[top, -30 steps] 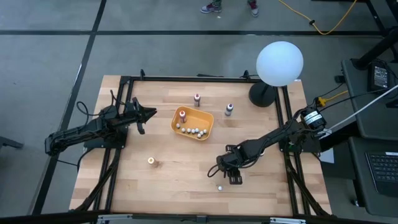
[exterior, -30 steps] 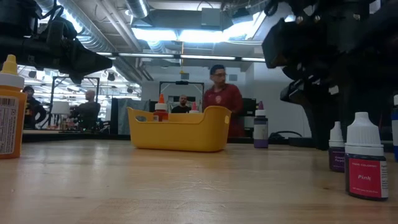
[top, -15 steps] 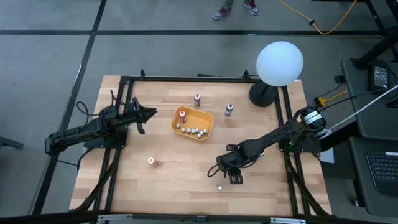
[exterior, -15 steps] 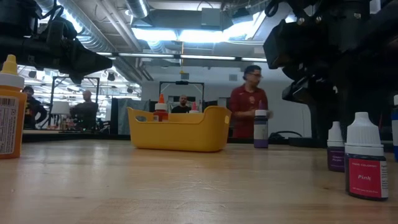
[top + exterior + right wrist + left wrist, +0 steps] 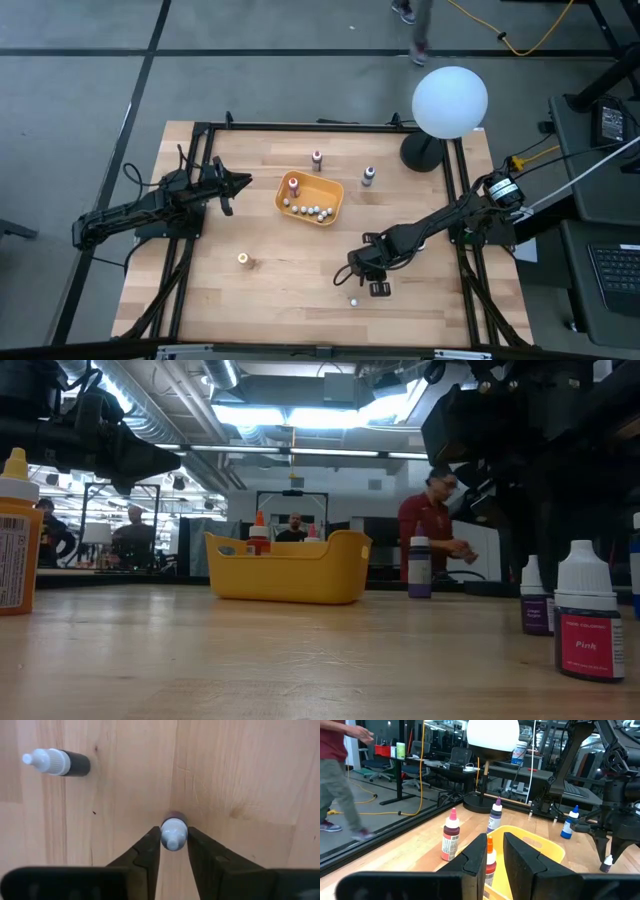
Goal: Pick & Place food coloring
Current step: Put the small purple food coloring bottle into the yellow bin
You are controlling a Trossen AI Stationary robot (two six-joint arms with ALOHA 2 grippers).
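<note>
One upright white-capped dropper bottle [image 5: 173,834] stood between the right gripper's [image 5: 173,851] fingers, which touched its cap; a pink bottle [image 5: 56,763] at ten o'clock.

Only the right arm extended over the table.
The right gripper [image 5: 173,851] is pointed downward, fingers clamped; the left gripper [image 5: 494,855] is held aloft, nearly closed.

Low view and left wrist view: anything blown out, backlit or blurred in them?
Low view: ceiling lights glare white, the arms overhead read as silhouettes, the person behind is soft. Left wrist view: the white globe lamp is blown out, the walking person is motion-blurred, and the near fingers are soft.
</note>
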